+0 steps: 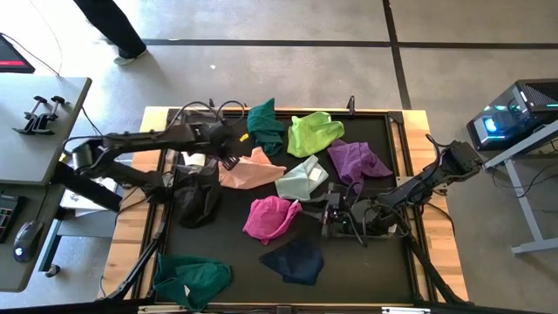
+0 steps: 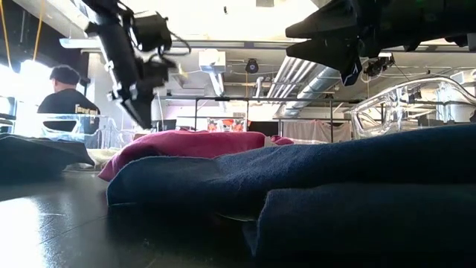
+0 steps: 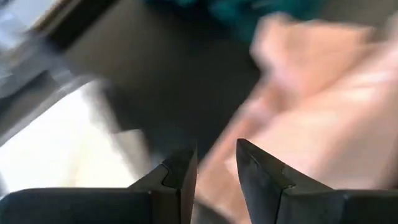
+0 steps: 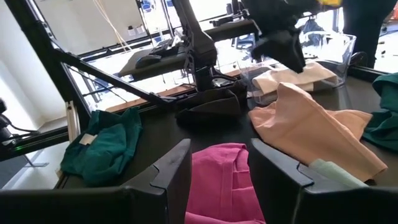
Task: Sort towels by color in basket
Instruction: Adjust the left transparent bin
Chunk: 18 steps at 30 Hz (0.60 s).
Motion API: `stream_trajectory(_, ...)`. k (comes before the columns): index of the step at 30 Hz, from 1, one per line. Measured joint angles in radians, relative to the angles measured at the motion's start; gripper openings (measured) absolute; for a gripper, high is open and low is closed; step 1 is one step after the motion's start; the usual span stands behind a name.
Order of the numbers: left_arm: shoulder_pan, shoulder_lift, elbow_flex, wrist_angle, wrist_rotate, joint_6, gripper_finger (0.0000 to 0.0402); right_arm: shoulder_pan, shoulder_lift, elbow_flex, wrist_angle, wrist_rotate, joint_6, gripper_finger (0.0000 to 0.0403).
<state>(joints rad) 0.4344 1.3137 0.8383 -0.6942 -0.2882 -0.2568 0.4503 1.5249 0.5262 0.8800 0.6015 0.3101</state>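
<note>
High view: soft cloths lie scattered on the black mat [image 1: 261, 262]. Crumpled teal towel [image 1: 264, 125] and lime towel [image 1: 312, 133] sit at the far edge; purple towel [image 1: 357, 160], mint towel [image 1: 302, 179] and flat peach towel [image 1: 250, 169] mid-mat; magenta towel [image 1: 269, 217] and navy towel [image 1: 295, 259] nearer; black towel [image 1: 197, 198] at left; a second teal cloth [image 1: 192, 278] in the near-left corner. No colours grouped yet, so sorting looks barely begun. Left gripper [image 1: 230, 145] hovers over the peach towel's edge. Right gripper [image 1: 332, 219] rests low beside the magenta towel, waiting.

Low view: navy towel fills the foreground, magenta behind. A person [image 2: 67, 100] stands in the room beyond.

Left wrist view: fingers [image 3: 183, 180] slightly apart, nothing between them, peach cloth just beneath.

Right wrist view: fingers [image 4: 171, 171] spread wide and empty, framing the magenta towel. A clear plastic bin [image 4: 311, 62] holds a cream towel [image 4: 291, 77] beyond the peach one.
</note>
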Motion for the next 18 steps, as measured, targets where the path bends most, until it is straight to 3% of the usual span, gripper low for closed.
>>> stream_trajectory(5,0.053,0.031,0.000,-0.030,-0.200,0.003,0.0099,0.000,0.000,0.000,-0.001,-0.009,-0.001,0.0151)
stream_trajectory(8,0.077,0.011,0.000,-0.028,-0.238,0.015,0.0099,0.000,0.000,0.000,-0.007,-0.009,0.002,0.0151)
stream_trajectory(18,0.014,-0.154,0.001,-0.039,-0.160,0.022,0.0099,-0.002,0.000,0.000,-0.007,-0.008,-0.004,0.0151)
